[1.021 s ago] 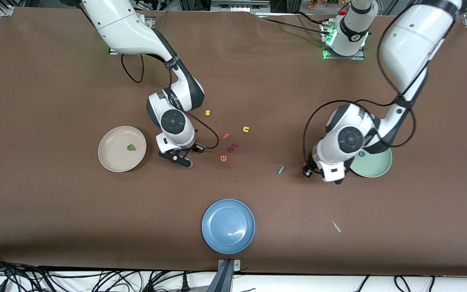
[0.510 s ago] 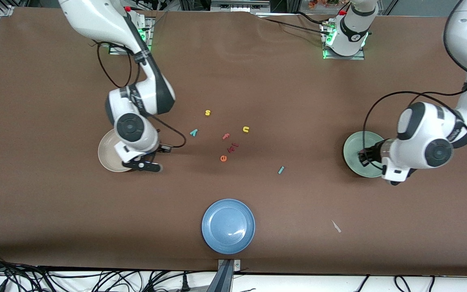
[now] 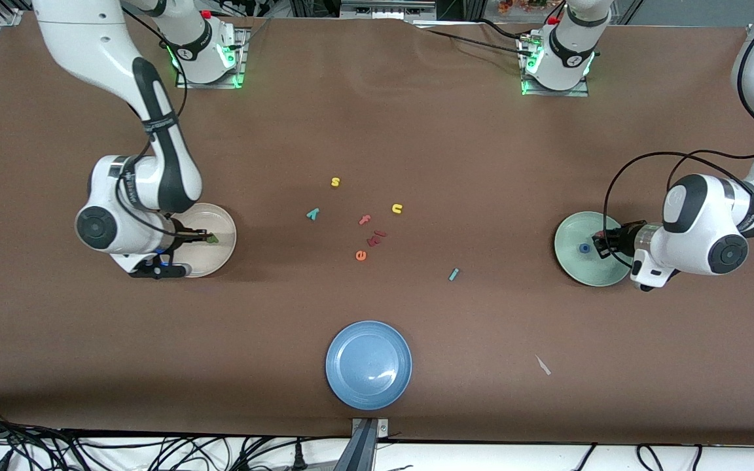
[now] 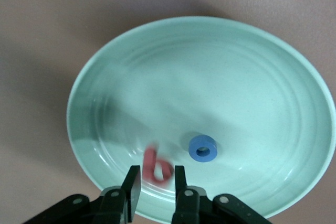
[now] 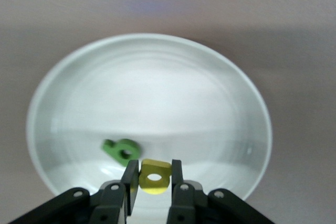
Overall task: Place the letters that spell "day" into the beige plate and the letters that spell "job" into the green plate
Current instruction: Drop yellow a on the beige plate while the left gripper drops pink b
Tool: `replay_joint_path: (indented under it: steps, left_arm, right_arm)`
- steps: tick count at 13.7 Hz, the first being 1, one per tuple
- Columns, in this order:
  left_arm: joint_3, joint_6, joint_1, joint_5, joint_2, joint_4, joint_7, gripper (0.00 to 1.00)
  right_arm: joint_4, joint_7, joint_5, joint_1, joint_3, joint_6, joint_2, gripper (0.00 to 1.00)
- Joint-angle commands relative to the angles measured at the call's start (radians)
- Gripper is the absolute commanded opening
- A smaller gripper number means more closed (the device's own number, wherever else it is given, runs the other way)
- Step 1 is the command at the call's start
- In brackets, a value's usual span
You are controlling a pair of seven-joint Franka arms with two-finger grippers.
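The brown surface [image 3: 416, 131] carried three plates and a scatter of foam letters near its middle. My right gripper [image 5: 153, 182] hung over the beige plate [image 3: 223, 252], opening, with the yellow letter [image 5: 155, 176] between its fingers; the dark green letter [image 5: 122, 149] lay in that plate just beside it. My left gripper [image 4: 156, 182] hung over the green plate [image 3: 570, 261]; the salmon-red "b" [image 4: 156, 166] showed blurred between its parted fingers, and I could not tell whether they touched it. The blue "o" [image 4: 202, 148] lay in that plate. The teal "y" [image 3: 313, 213] and the teal "j" [image 3: 454, 274] lay on the surface, well apart. The blue plate [image 3: 368, 392] sat nearest the front camera.
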Motion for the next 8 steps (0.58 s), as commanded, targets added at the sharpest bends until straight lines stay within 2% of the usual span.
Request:
replay_joint_path:
  steps: [1, 2, 5, 8]
  left_arm:
    - [-0.026, -0.022, 0.000, 0.019, -0.028, 0.017, -0.003, 1.00]
    - [-0.039, -0.045, -0.010, 0.013, -0.048, 0.043, -0.006, 1.00]
    - [-0.163, -0.067, -0.032, -0.028, -0.056, 0.119, -0.114, 1.00]
    - [-0.175, -0.056, -0.195, -0.031, -0.016, 0.214, -0.242, 1.00]
  right_arm:
    - [-0.016, -0.018, 0.021, 0.009, 0.007, 0.003, -0.011, 1.00]
    - [-0.016, -0.018, 0.021, 0.009, 0.007, 0.000, -0.020, 1.00]
    - [0.024, 0.001, 0.020, 0.024, 0.020, -0.073, -0.048, 1.00]
    - [0.050, 0.107, 0.020, 0.068, 0.062, -0.087, -0.065, 1.00]
